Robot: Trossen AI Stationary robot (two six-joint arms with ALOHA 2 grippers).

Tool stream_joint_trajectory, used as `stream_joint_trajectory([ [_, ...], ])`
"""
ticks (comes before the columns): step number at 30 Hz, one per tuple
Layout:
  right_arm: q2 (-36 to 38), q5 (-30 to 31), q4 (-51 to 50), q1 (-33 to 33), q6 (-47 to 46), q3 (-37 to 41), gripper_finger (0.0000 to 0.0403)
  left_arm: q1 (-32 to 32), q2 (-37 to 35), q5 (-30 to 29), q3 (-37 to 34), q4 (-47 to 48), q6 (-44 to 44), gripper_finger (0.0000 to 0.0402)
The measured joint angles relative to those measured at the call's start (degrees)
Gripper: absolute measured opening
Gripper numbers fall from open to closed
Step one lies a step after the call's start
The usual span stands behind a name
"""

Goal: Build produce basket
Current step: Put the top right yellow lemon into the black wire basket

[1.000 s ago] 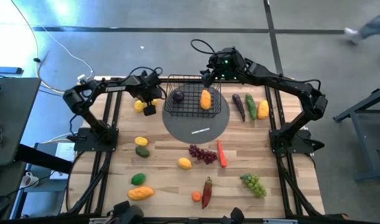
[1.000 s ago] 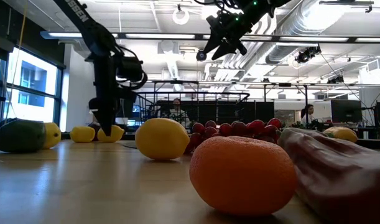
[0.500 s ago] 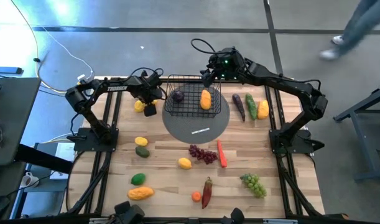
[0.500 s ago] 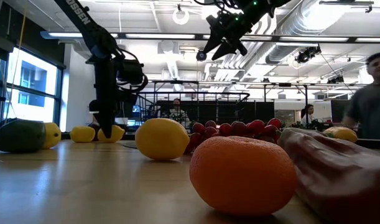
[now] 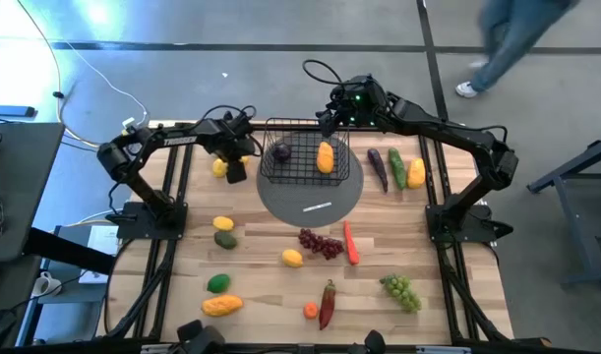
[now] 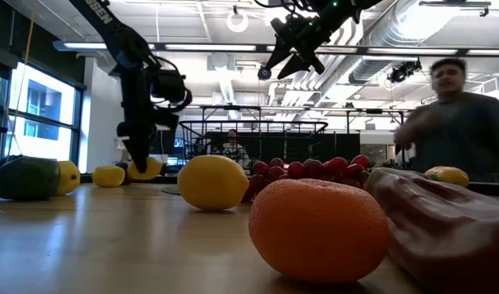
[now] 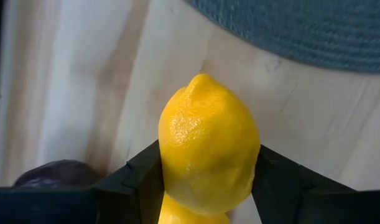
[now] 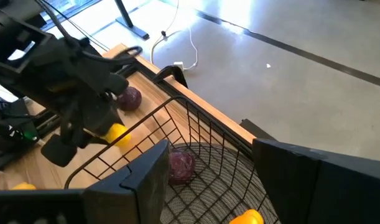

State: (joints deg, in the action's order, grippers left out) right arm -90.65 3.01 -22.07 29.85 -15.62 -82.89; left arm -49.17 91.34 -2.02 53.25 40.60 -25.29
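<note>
The black wire basket [image 5: 303, 152] stands on a grey round mat [image 5: 310, 197] at the far middle of the table, with a purple plum [image 5: 280, 151] and an orange-yellow fruit [image 5: 326, 157] inside it. Left of the basket, my left gripper [image 5: 227, 165] points down and is shut on a yellow lemon [image 7: 208, 149]. A second plum [image 8: 129, 98] lies on the table close beside it. My right gripper [image 8: 211, 165] hangs open above the basket's far rim, with nothing between its fingers. My left gripper pinches the lemon's two long sides [image 7: 168, 168] between its two fingers, coming from above and pointing down. The lemon's pointed tip [image 7: 199, 81] sticks out past the fingers. In the low view the lemon [image 6: 143, 168] hangs just clear of the table.
Loose produce lies over the near half: a lemon [image 5: 222, 224], purple grapes [image 5: 321, 244], a carrot [image 5: 351, 243], green grapes [image 5: 401, 291], a red pepper [image 5: 327, 303]. An aubergine [image 5: 378, 167] and a cucumber [image 5: 397, 169] lie right of the mat. A person [image 6: 461, 122] moves beyond the far edge.
My left gripper has shut on the lemon and taken hold of it, then risen slightly. The lemon now sits a little higher above the table than before. A person has walked past beyond the table.
</note>
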Motion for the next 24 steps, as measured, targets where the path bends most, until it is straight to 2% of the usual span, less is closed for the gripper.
stream_joint_trajectory([
  [24, 0.0, 0.02, -0.12, 0.17, 0.63, 0.02, 0.0211, 0.52, -21.47, -0.13, 1.69, -0.21, 13.1, 0.0182],
])
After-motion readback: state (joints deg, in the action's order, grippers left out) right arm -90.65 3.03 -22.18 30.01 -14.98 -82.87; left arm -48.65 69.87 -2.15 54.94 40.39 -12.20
